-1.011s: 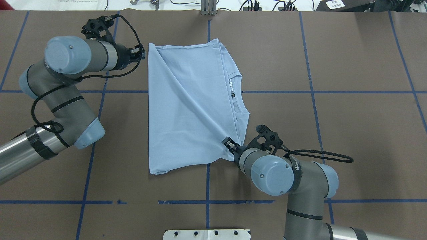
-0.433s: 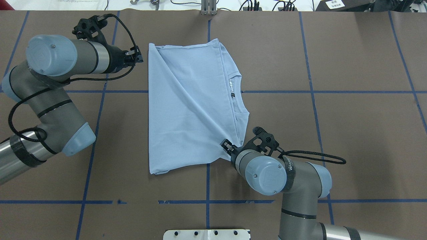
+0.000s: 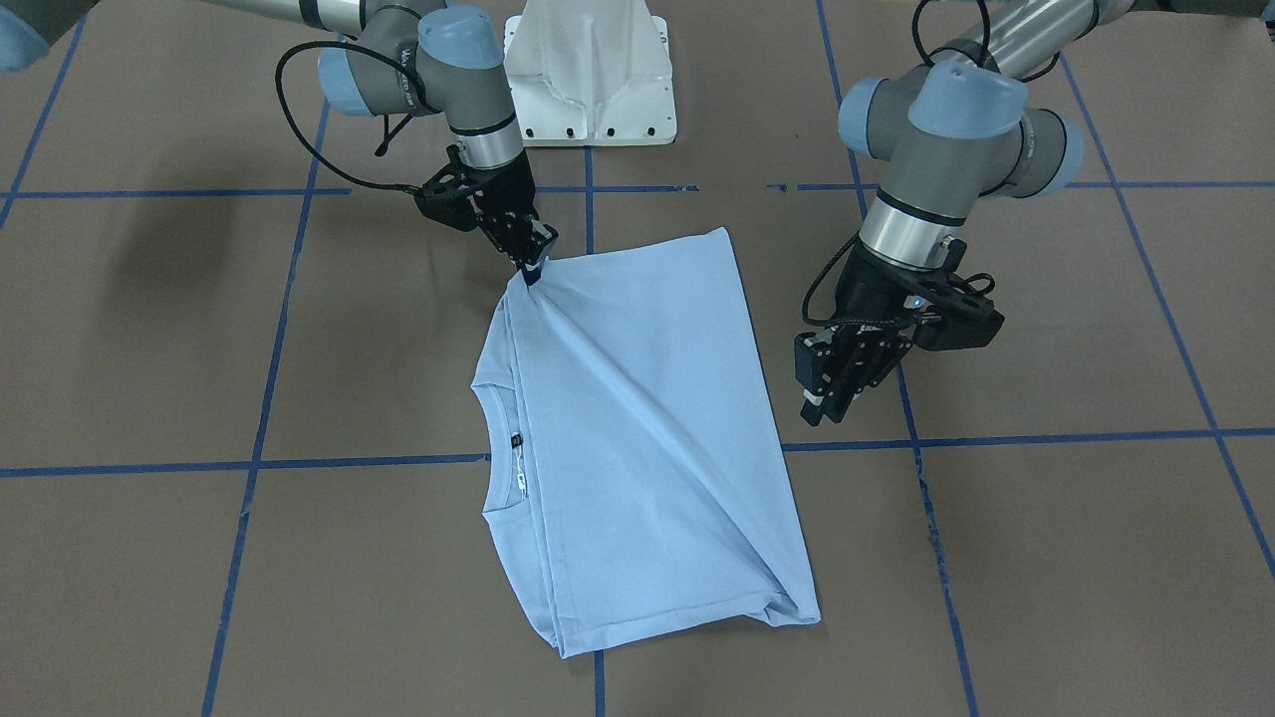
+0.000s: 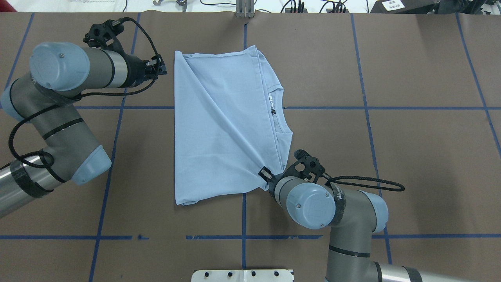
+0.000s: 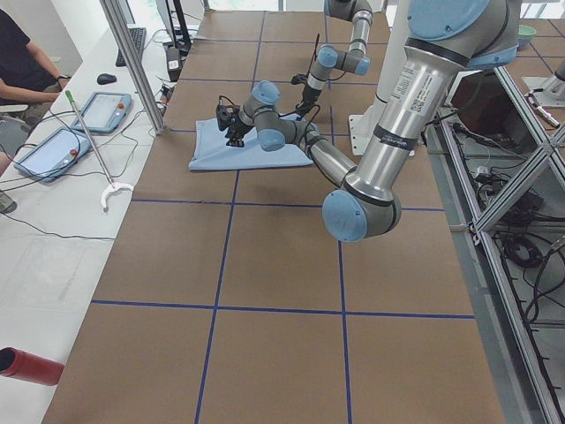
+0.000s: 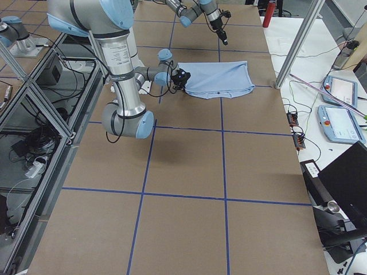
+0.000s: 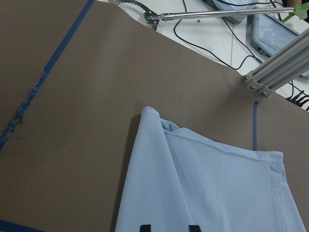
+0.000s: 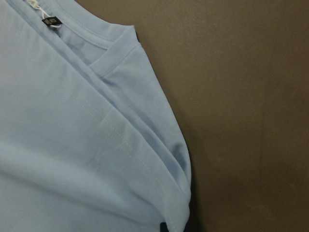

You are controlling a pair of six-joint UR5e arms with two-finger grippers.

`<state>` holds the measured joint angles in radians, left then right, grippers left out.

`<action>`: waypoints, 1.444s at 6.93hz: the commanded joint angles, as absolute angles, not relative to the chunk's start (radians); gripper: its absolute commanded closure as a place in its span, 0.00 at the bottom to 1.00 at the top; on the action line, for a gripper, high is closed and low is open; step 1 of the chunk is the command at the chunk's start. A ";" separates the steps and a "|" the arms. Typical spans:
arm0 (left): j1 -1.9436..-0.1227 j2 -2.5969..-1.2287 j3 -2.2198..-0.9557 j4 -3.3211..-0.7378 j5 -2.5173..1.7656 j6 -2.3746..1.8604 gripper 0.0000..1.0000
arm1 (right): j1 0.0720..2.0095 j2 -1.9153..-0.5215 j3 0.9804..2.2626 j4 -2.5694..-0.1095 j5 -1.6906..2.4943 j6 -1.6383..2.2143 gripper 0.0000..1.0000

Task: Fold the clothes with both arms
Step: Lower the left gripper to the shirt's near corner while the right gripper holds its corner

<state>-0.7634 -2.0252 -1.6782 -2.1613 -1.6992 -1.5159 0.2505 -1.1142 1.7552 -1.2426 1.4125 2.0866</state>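
Observation:
The light blue T-shirt (image 4: 219, 129) lies folded on the brown table, collar and dark neck label (image 4: 273, 111) toward the right; its chest print is hidden. My right gripper (image 4: 266, 173) is shut on the shirt's near right corner (image 3: 531, 271), and a crease runs diagonally from there. In the right wrist view the shirt (image 8: 72, 121) fills the left side. My left gripper (image 4: 158, 70) is open and empty, just left of the shirt's far left corner and clear of it (image 3: 822, 393). In the left wrist view that corner (image 7: 152, 113) lies ahead of the spread fingertips (image 7: 145, 227).
The white pedestal base (image 3: 588, 80) stands at the table's near edge between the arms. Blue tape lines (image 4: 244, 219) cross the brown table cover. An aluminium post (image 7: 270, 72) and cables stand beyond the table's far edge.
My left gripper has barely moved and is still just beside the shirt's far left corner. My right gripper has closed on the shirt's near right corner.

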 commanded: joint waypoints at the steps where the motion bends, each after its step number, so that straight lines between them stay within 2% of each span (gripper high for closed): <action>1: -0.644 -2.025 -1.715 -2.158 -1.697 -1.712 0.61 | 0.249 -1.120 1.795 -1.246 1.430 2.088 1.00; 3: -0.514 -1.947 -1.884 -2.067 -1.681 -1.859 0.59 | 0.209 -1.144 1.830 -1.255 1.401 2.100 1.00; 5: -0.426 -1.861 -1.960 -2.039 -1.681 -1.938 0.53 | 0.200 -1.173 1.848 -1.255 1.393 2.108 1.00; 7: -0.263 -1.792 -1.959 -2.022 -1.602 -2.011 0.42 | 0.196 -1.173 1.856 -1.255 1.394 2.109 1.00; 10: -0.221 -1.801 -1.951 -1.948 -1.586 -2.033 0.42 | 0.195 -1.173 1.856 -1.255 1.393 2.109 1.00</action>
<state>-0.2302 -1.8012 -1.9543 -1.9617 -1.5903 -2.0283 0.1946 -1.1730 1.8558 -1.2549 1.3941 2.1092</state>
